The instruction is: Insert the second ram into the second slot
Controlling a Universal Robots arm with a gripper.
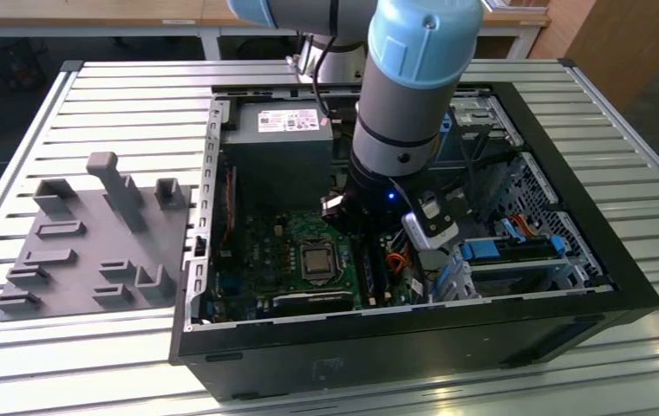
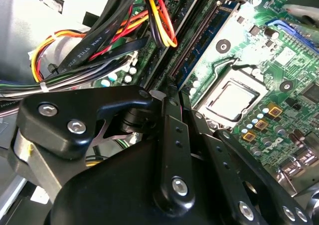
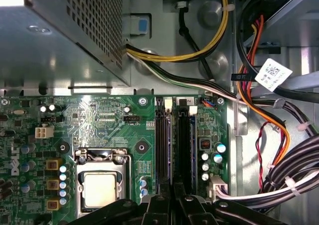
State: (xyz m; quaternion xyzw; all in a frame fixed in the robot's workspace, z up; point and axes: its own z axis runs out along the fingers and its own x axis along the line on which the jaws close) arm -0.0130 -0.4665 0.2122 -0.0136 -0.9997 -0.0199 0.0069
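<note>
While your pincer hangs low over the motherboard's memory slots, its fingers stand nearly shut, holding nothing. The second ram appears edge-on in a slot. Judged risk: uneven pressing could leave one end unseated.

The grey arm has pale blue joint caps, and its black claw carries silver screws.
</note>
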